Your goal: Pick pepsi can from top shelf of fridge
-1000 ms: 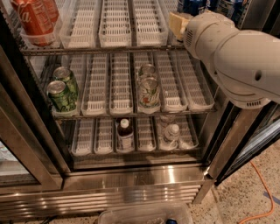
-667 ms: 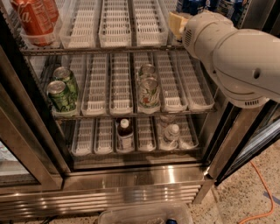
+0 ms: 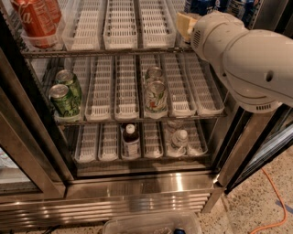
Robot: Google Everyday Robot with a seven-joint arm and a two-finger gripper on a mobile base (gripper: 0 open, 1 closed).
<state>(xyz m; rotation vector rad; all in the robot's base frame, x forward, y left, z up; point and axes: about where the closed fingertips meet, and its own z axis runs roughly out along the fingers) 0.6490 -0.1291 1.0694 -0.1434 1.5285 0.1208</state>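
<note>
The white arm (image 3: 247, 55) extends in from the right, its hand (image 3: 185, 25) at the upper tip, mostly hidden.

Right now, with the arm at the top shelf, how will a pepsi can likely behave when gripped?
The pepsi can is probably rigid but smooth-sided, so it may slip. Blue neighbours stand close, so a nudge could topple them. The gripper sits close by, at the right end of the top shelf.

I am seeing speckled terrazzo floor (image 3: 256, 212) showing at 4 o'clock, with an orange cable (image 3: 274, 201) lying in a curve across it. A clear plastic bin (image 3: 137, 224) is sitting at 6 o'clock. My gripper (image 3: 185, 23) is hanging at 1 o'clock.
</note>
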